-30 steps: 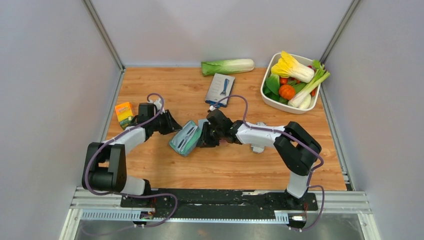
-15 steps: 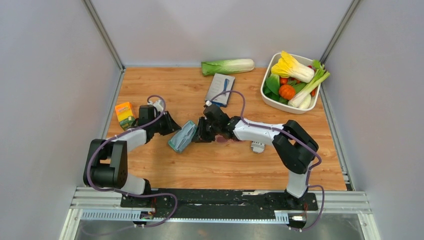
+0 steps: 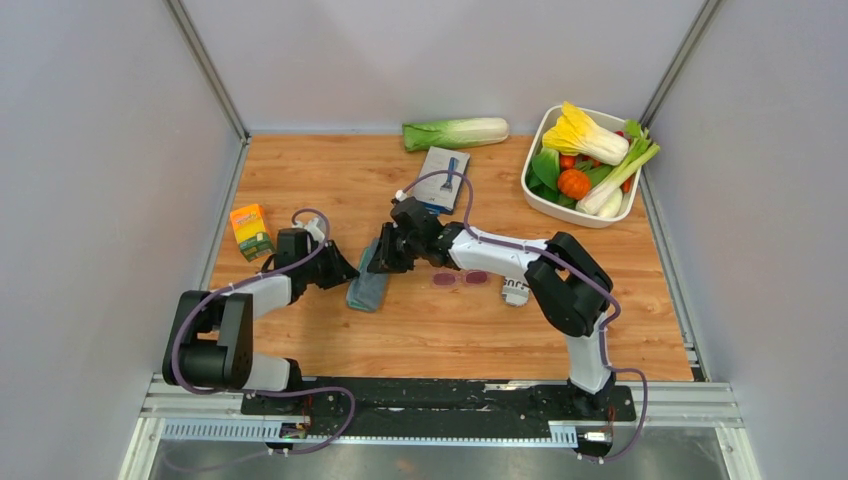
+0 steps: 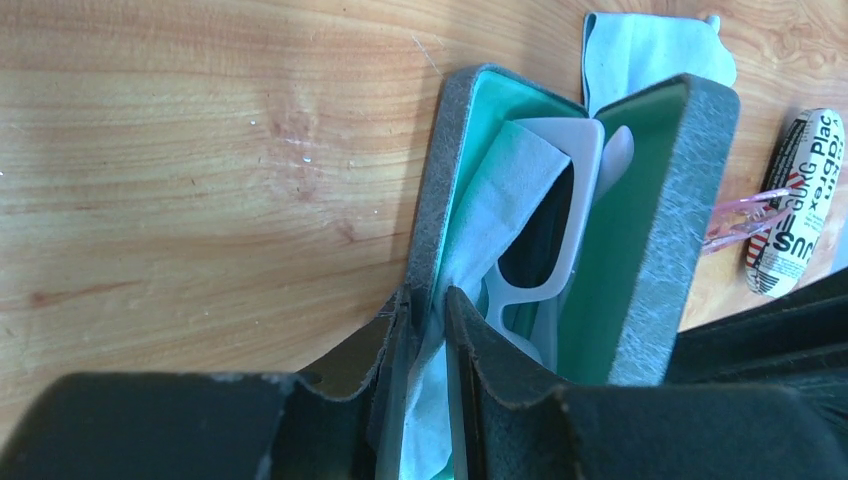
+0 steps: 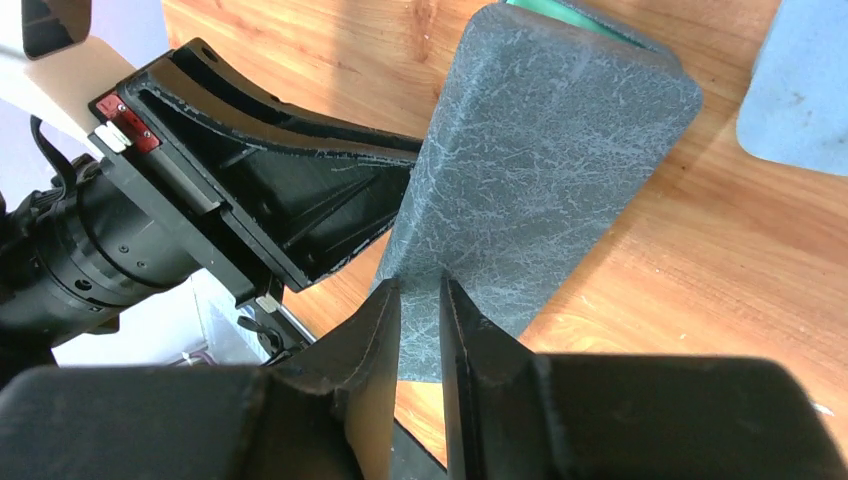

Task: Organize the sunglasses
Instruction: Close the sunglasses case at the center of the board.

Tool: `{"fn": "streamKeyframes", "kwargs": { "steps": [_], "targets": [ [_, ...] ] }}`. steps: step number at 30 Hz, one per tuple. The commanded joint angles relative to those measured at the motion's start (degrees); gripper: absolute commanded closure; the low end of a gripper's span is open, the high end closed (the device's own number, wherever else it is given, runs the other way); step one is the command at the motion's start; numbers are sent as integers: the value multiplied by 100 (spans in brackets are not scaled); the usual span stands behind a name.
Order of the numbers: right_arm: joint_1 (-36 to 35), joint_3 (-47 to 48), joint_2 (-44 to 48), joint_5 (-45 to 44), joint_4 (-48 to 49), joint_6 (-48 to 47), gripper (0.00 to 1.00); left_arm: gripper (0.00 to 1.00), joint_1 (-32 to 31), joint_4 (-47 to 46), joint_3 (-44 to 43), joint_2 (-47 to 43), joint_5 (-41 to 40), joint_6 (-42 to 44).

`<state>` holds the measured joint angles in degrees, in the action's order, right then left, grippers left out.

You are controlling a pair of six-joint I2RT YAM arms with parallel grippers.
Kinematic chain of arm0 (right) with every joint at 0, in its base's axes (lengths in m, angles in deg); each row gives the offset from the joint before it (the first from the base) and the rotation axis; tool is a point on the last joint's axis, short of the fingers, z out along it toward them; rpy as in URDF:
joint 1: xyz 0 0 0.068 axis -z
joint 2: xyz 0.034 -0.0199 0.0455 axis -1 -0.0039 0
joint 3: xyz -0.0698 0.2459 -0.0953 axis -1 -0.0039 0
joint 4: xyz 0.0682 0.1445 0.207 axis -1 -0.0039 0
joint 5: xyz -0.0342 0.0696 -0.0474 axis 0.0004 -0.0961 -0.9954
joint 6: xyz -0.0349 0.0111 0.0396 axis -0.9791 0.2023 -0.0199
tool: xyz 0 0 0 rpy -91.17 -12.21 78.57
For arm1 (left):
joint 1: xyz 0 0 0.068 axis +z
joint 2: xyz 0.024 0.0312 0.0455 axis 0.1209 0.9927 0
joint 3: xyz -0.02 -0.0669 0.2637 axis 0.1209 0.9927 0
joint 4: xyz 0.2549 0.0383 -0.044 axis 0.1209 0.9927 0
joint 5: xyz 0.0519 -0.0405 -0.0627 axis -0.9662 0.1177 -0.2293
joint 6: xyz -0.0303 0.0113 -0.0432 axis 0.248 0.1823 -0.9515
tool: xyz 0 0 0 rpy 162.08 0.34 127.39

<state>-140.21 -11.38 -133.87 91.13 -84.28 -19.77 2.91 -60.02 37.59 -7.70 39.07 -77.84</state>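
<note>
The wooden table carries everything. At its far right corner sits a white bowl heaped with vegetables, and a long cabbage lies along the far edge. Both my arms reach inward and meet at the grey case, left of the table's middle. It stands partly open, with its teal lining showing.

My left gripper is pinched onto the near end of the case's lower wall, and a fold of pale cloth is caught in the same pinch. My right gripper is pressed against the outside of the case's lid, which rises steeply.

A flat grey packet lies behind my right wrist. An orange box stands near the left wall. A light blue cloth lies flat on the wood just past the case's far end.

Inside the case rests a white-framed pair of glasses with dark lenses, partly covered by the pale cloth. The sunglasses, pink-lensed, lie on the bare table to the right of the case, beside my right forearm and outside the case. A small printed white object lies just beyond them; I cannot tell what it is.
</note>
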Motion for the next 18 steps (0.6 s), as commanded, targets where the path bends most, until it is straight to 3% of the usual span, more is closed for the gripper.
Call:
{"fn": "streamKeyframes", "kwargs": {
  "steps": [1,13,17,18],
  "targets": [
    [43,238,-287,-306,-121,-191,77,74,-80,180,58,-126,430,-145],
    [34,194,-428,-210,-33,-138,76,69,-1,294,-48,-293,281,-224],
    [25,273,-489,-218,-85,-173,76,62,51,320,-39,-372,238,-259],
    [25,291,-515,-227,-138,-182,75,54,95,390,-39,-476,168,-268]
  ]
}}
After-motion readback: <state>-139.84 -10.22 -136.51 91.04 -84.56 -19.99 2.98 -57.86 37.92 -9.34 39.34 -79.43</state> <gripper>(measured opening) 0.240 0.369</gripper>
